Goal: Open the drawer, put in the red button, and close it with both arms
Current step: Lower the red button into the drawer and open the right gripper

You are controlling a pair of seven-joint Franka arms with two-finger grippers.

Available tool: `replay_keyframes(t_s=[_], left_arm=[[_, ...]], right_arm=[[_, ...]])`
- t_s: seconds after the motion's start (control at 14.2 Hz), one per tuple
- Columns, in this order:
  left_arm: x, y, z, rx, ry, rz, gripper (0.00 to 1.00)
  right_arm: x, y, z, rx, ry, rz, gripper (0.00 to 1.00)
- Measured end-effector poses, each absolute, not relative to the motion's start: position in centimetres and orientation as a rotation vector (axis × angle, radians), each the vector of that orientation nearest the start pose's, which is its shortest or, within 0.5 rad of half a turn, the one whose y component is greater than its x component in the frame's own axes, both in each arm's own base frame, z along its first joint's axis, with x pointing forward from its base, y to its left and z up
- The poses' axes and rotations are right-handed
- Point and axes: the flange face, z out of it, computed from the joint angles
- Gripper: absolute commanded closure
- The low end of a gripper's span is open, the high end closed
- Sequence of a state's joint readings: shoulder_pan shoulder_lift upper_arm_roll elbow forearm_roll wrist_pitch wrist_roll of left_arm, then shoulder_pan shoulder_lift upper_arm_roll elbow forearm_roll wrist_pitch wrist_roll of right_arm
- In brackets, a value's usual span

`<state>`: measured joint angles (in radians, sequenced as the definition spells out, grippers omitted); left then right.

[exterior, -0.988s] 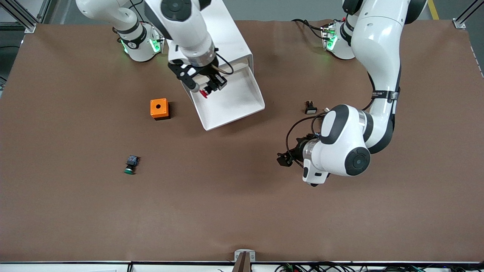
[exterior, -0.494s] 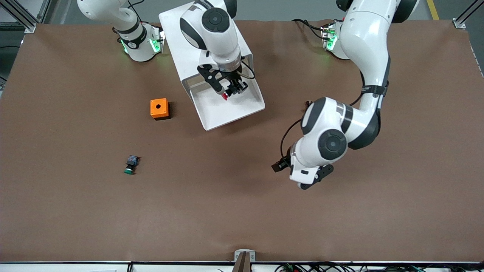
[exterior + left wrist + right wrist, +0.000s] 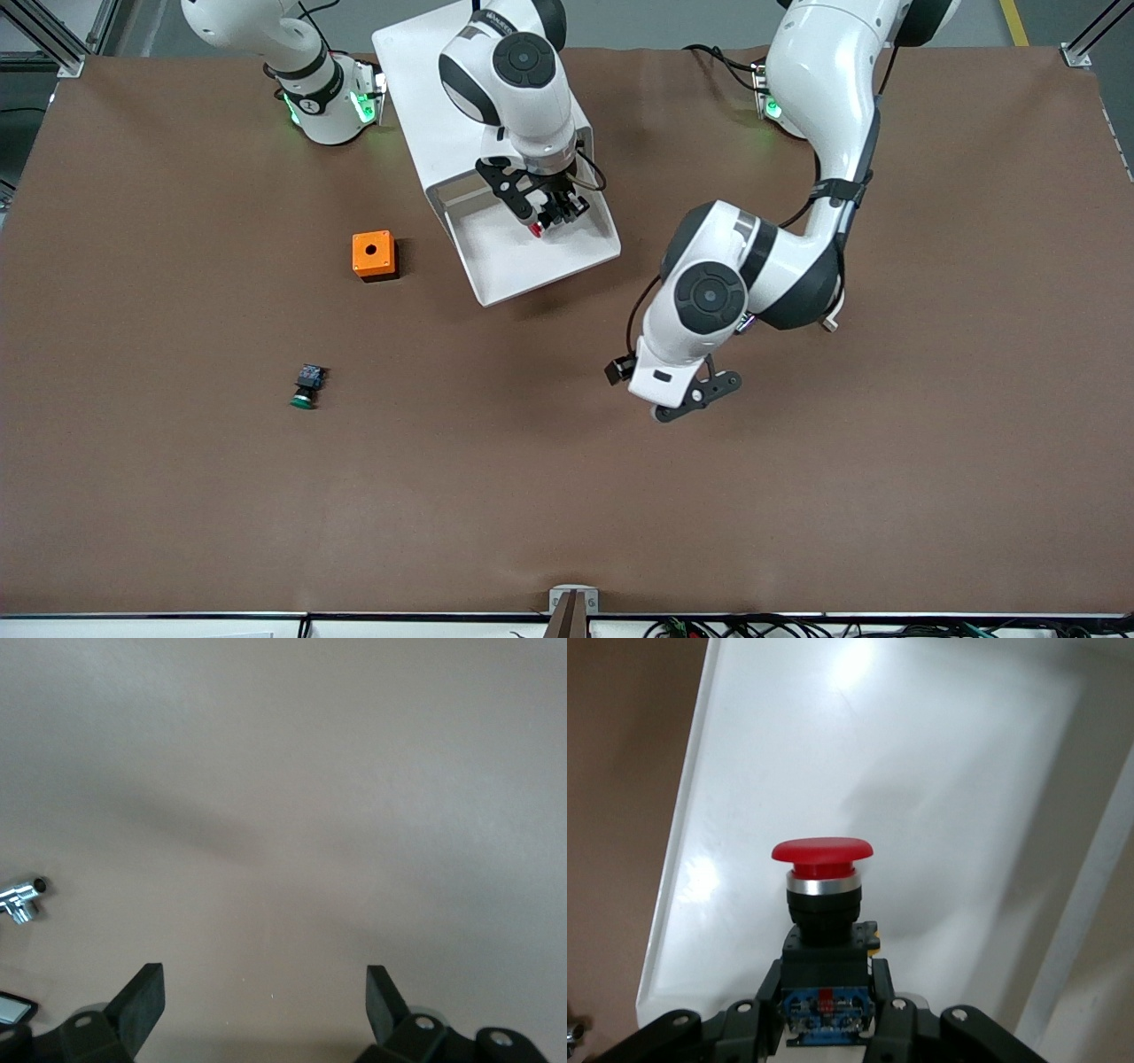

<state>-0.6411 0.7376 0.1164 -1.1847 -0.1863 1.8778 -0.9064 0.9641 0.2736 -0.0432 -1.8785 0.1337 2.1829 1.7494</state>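
The drawer stands pulled out of the white cabinet, its white tray open to above. My right gripper hangs over the tray, shut on the red button. In the right wrist view the two fingers clamp the button's black-blue body at my right gripper, and the red button's cap points at the drawer's white floor. My left gripper is over bare table nearer the front camera than the drawer. In the left wrist view my left gripper is open with nothing between its fingers.
An orange box with a round hole sits beside the drawer toward the right arm's end. A green-capped button lies nearer the front camera than that box. The brown table spreads wide around them.
My right gripper carried the red button from the drawer's rim to over the tray's middle. The left arm swung toward the table's middle, its gripper still open.
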Motion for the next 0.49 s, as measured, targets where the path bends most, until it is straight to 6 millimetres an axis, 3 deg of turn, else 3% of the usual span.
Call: replay_keyframes(t_s=[0.42,0.49], left_arm=[[61.0,-42.7,34.3,-3.13,-0.596,0.185,0.0],[60.7,-43.0,34.3,-3.131,-0.589,0.186,0.0]], right_arm=[[36.9,50.3,34.7,-2.811,1.354,0.14,1.0],[36.9,50.3,34.4,-2.814,1.35,0.132,0.88]])
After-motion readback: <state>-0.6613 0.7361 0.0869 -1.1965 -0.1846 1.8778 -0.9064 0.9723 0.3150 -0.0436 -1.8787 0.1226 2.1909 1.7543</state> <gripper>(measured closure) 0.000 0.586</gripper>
